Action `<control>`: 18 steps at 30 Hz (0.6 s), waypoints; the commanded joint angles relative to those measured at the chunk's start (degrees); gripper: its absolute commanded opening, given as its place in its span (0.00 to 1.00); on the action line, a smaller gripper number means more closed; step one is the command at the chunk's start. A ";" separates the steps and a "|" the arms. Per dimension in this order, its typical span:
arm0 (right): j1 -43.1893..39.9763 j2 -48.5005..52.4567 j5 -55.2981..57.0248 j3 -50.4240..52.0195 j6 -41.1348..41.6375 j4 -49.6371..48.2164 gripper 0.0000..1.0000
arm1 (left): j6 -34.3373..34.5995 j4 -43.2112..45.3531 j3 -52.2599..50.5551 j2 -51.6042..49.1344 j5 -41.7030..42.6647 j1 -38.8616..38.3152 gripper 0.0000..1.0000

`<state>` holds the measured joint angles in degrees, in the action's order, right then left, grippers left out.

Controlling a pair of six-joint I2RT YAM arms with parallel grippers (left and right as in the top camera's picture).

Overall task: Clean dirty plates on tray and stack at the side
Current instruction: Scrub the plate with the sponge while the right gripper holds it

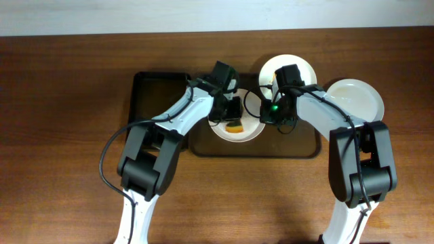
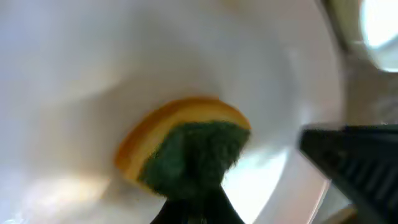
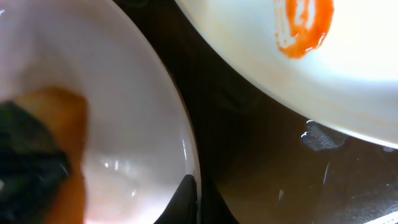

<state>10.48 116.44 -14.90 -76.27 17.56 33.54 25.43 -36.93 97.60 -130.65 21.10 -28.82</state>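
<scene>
The middle plate (image 1: 251, 132) sits on the tray (image 1: 298, 146) towards its left end, flat on the base so it can be scrubbed against something firm. The left gripper (image 1: 230, 108) is clamped on a sponge (image 2: 186, 149), fingers drawn in tight around the green scouring side, pressing the yellow side onto the plate's floor. The right gripper (image 1: 271, 112) comes in from the plate's right edge. In the right wrist view its fingers appear nearly closed, pinching the rim (image 3: 189, 199), probably to stop the plate sliding under the wiping.

A second plate (image 3: 323, 56) lies at the tray's far edge, just beside the first, with an orange-red sauce smear (image 3: 301, 25) on it, so it likely waits for its turn. A third plate (image 1: 356, 102) rests on the table (image 1: 68, 135) past the tray's right edge and looks clean, probably the start of the stack.
</scene>
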 commanded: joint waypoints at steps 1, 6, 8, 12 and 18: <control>1.14 1.92 0.09 0.37 -1.18 -0.37 0.04 | -2.16 5.35 -1.79 -2.89 2.75 -0.26 0.00; 1.14 1.92 0.04 0.37 -0.98 -0.68 0.04 | -1.95 10.01 -1.79 -2.89 -18.49 2.19 0.00; 1.25 1.92 -0.63 0.37 -0.74 -1.27 0.04 | -1.95 11.30 -1.79 -2.89 -25.09 3.02 0.00; 1.90 1.92 -0.74 0.37 -0.81 -1.66 0.04 | 1.01 5.42 -1.77 -2.89 -27.17 3.50 0.00; 1.95 1.92 -0.74 0.37 -0.81 -1.70 0.04 | 14.73 -9.09 -1.77 -2.89 -9.66 2.56 0.00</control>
<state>12.34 116.75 -15.84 -76.27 17.39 31.51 35.11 -41.76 98.70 -129.84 2.00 -26.30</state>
